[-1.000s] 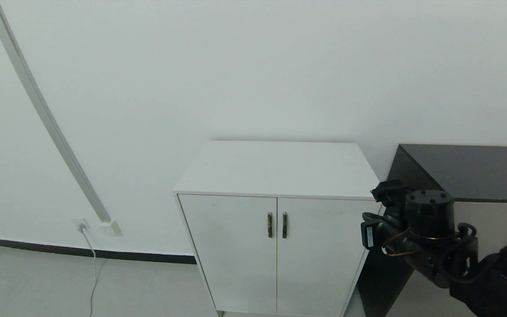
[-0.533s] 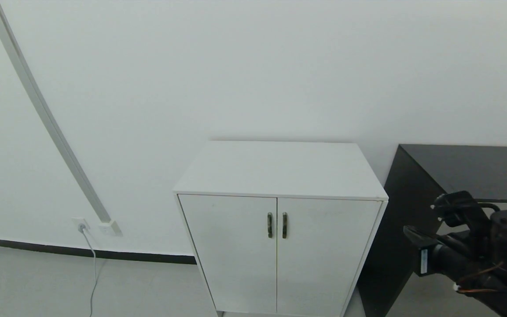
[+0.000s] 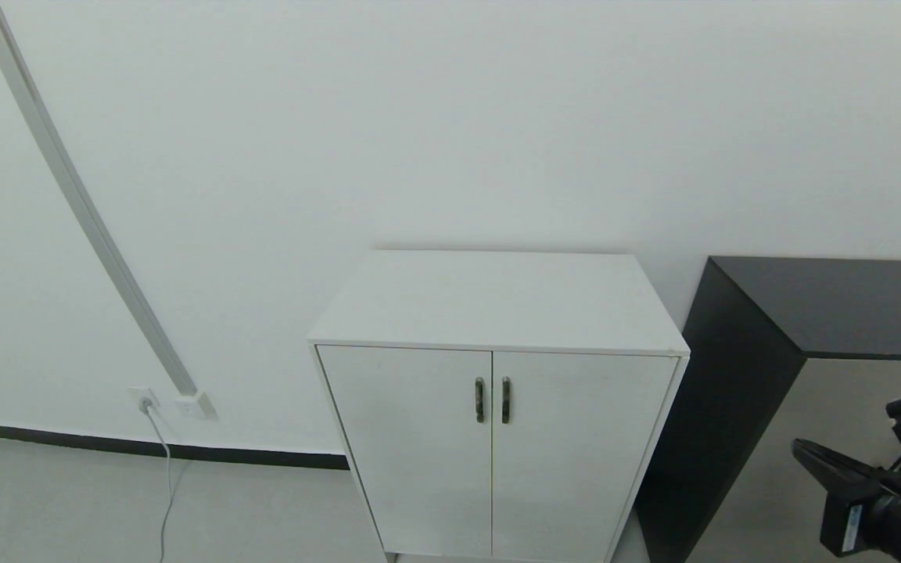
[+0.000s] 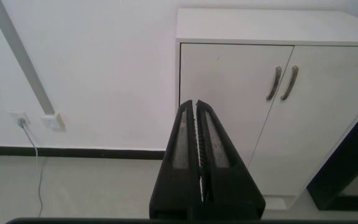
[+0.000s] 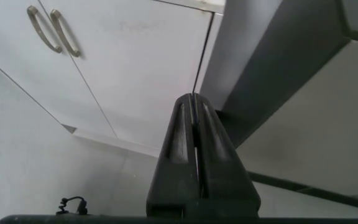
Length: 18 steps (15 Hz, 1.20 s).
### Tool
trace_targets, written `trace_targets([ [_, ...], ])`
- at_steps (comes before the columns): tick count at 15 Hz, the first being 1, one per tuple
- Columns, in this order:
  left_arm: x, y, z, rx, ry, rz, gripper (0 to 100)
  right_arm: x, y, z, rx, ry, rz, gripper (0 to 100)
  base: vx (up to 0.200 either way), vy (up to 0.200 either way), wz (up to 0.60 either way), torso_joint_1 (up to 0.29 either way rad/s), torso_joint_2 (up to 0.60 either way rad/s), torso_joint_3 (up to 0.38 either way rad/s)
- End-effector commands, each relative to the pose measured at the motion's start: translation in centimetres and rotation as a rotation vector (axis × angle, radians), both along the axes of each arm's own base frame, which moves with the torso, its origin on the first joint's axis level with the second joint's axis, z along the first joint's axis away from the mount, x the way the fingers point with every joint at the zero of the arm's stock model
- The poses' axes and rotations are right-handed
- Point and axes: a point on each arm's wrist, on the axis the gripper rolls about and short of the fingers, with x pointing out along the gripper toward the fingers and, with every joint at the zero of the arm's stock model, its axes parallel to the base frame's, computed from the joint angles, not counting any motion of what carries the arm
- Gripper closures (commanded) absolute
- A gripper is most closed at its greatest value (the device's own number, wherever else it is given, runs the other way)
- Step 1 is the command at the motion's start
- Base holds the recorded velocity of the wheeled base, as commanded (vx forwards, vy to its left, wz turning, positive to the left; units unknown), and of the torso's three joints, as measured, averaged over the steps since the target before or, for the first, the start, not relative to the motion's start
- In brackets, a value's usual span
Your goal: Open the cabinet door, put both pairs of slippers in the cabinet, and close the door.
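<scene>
White two-door cabinet (image 3: 497, 375), both doors shut, paired metal handles (image 3: 492, 399) at ctr. Right gripper (image 3: 804, 450) sits low, well right of the cabinet, near black desk (image 3: 834, 305), clenched w/ nothing held (fingers flush). Left gripper (image 4: 195, 107) likewise clenched empty, facing cabinet front.

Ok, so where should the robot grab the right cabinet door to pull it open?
Best by its handle, the slim upright bar at the door's inner edge, next to the left door's handle. Come straight from the front with the jaws spread sideways across the bar. It bows out from the flat right door, and nothing else there sticks out to grip.
</scene>
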Motion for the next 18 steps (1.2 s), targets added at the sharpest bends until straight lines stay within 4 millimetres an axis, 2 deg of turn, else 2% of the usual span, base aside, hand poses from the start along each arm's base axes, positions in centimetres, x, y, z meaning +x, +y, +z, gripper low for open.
trace_targets([
  [1, 0.0, 0.0, 0.0, -0.001, 0.001, 0.001, 100, -1.5, -0.9, 0.1, 0.010, -0.031, -0.009, 100, 0.000, 0.000, 0.00, 0.000, 0.00, 0.000],
  [11, 0.0, 0.0, 0.0, -0.001, 0.001, 0.000, 100, -6.2, -3.3, -0.1, -0.013, -0.005, 0.002, 100, 0.000, 0.000, 0.00, 0.000, 0.00, 0.000],
  [18, 0.0, 0.0, 0.0, -0.001, 0.001, 0.001, 100, -10.2, -5.2, -1.9, 0.004, 0.015, 0.029, 100, 0.000, 0.000, 0.00, 0.000, 0.00, 0.000],
])
